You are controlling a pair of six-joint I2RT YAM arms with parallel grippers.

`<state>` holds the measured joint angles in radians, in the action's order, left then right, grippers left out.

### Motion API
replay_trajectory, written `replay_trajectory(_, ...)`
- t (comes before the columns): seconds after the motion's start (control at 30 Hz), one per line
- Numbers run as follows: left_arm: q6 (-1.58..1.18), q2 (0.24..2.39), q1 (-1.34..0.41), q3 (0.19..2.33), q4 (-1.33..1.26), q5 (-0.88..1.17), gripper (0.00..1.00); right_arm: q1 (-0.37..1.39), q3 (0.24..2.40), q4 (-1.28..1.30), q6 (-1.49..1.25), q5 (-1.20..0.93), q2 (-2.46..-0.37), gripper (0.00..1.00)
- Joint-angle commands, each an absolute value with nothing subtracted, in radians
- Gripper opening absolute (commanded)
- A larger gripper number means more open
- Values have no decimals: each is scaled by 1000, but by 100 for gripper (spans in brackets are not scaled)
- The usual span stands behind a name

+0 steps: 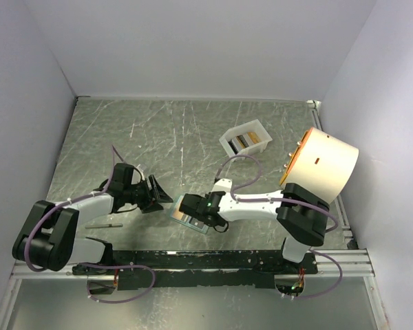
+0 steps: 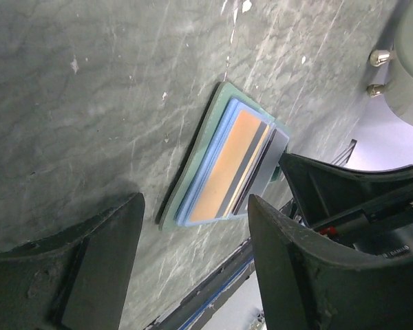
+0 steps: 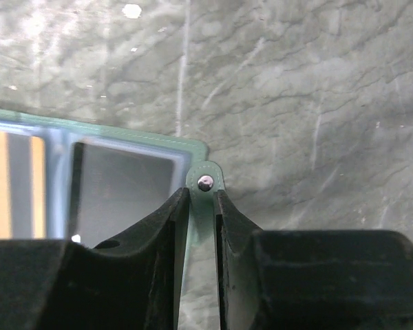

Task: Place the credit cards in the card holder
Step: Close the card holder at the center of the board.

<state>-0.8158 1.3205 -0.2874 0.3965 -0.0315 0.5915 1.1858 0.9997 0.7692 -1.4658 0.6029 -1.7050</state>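
The sage-green card holder [image 1: 181, 215] lies open on the table between the arms, pale blue inside. An orange credit card [image 2: 230, 161] with a dark stripe and a grey card [image 3: 124, 189] lie on its inner face. My right gripper [image 3: 202, 196] has its fingers closed on either side of the holder's snap tab [image 3: 205, 180], the metal button just past the fingertips. My left gripper [image 2: 195, 206] hovers open just left of the holder [image 2: 193, 172], holding nothing. In the top view the left gripper [image 1: 155, 196] points at the right gripper [image 1: 193, 212].
A white tray [image 1: 227, 141] holding more cards stands at the back right. A large cream cylinder [image 1: 323, 165] rises at the right above the right arm. A thin grey strip [image 1: 107, 225] lies near the left arm. The black rail [image 1: 213, 260] runs along the near edge.
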Motion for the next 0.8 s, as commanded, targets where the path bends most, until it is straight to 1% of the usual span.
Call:
replay_trajectory(0.0, -808, 1351, -284, 408, -43, 611, 73, 1180, 864, 526, -1294, 631, -1648, 22)
replay_trajectory(0.07, -841, 1395, -284, 387, -110, 653, 73, 1169, 781, 357, -1190, 612, -1608, 22)
replay_trajectory(0.13, -871, 1429, -283, 374, -149, 678, 72, 1142, 732, 266, -1146, 574, -1587, 21)
replay_trajectory(0.23, -910, 1445, -284, 354, -213, 722, 72, 1113, 705, 211, -1119, 548, -1580, 17)
replay_trajectory(0.37, -1010, 1462, -284, 313, -385, 788, 72, 1099, 683, 157, -1089, 510, -1595, 11)
replay_trajectory(0.57, -1155, 1420, -295, 258, -556, 856, 71, 1093, 644, 95, -1093, 487, -1586, 10)
replay_trajectory(0.63, -1165, 1379, -309, 262, -539, 846, 71, 1086, 631, 67, -1086, 469, -1582, 10)
replay_trajectory(0.77, -1134, 1282, -338, 304, -411, 796, 71, 1078, 630, 52, -1080, 453, -1578, 10)
